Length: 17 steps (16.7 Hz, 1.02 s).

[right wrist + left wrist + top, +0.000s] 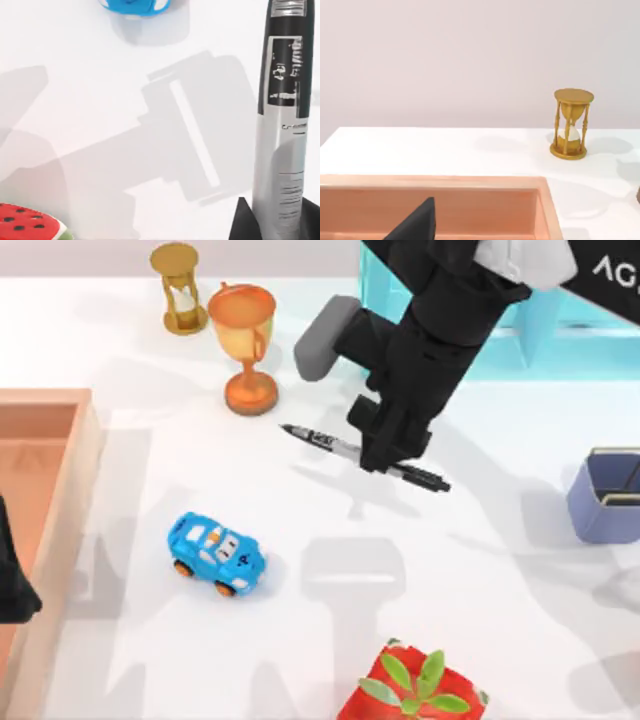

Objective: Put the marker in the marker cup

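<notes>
Top view, near edge: a red pot with green leaves (415, 688) sits at the front of the white table (300, 640).
Toy car: the blue toy car (216, 554) stands a bit further back, toward the left side.
Left arm: parked low at the left edge, over the tan tray (50, 470). A dark bit of the left gripper (415, 225) pokes in over the tray, and I cannot tell if it is spread or pressed together.
Marker: the marker (335, 445) is near the middle of the table, slanting, with its pointed tip toward the orange trophy (245, 345).
Right gripper: the right gripper (385, 452) is down on the marker and pinches it around its middle.
Marker cup: the marker cup (608, 495) stands at the right edge, well apart from the marker.
Far back: a gold hourglass (180, 288) stands beside the trophy.
</notes>
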### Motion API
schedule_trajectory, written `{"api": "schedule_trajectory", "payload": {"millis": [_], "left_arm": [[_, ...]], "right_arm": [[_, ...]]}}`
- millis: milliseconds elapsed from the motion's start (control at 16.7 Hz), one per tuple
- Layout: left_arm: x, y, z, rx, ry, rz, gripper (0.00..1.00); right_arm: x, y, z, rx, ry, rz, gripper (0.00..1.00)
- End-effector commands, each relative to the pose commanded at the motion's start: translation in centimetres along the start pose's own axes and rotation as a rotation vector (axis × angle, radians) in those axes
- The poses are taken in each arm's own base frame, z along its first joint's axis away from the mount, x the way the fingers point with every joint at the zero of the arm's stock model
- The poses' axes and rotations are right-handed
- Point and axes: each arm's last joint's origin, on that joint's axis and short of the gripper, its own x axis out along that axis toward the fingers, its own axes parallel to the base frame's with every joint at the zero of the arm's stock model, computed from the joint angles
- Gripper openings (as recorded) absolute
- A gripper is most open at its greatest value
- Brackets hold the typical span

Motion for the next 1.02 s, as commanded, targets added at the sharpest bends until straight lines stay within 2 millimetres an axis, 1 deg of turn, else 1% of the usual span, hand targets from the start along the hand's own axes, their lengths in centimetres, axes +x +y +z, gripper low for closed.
{"api": "schedule_trajectory", "payload": {"millis": [120, 240, 420, 600, 660, 780, 900, 1020], "left_arm": [[0.0, 0.0, 0.0, 0.0, 0.0, 0.0, 1.0], [0.0, 0.0, 0.0, 0.0, 0.0, 0.0, 1.0], [0.0, 0.0, 0.0, 0.0, 0.0, 0.0, 1.0], [0.0, 0.0, 0.0, 0.0, 0.0, 0.0, 1.0], [0.0, 0.0, 0.0, 0.0, 0.0, 0.0, 1.0], [0.0, 0.0, 0.0, 0.0, 0.0, 0.0, 1.0], [0.0, 0.0, 0.0, 0.0, 0.0, 0.0, 1.0], [0.0, 0.0, 0.0, 0.0, 0.0, 0.0, 1.0]], "right_arm": [[-0.7, 2.2, -1.0, 0.008, 0.025, 0.017, 0.0], [-0.9, 3.7, -1.5, 0.013, 0.051, 0.034, 0.0], [-0.9, 4.0, -1.5, 0.015, 0.057, 0.038, 0.0], [-0.9, 3.5, -1.6, 0.021, 0.045, 0.045, 0.0], [-0.7, 2.9, -1.8, 0.025, 0.026, 0.058, 0.0], [-0.4, 1.0, -2.6, 0.039, -0.041, 0.099, 0.0], [0.1, -1.8, -3.9, 0.058, -0.149, 0.156, 0.0], [0.4, -5.1, -6.0, 0.073, -0.302, 0.22, 0.0]]}}
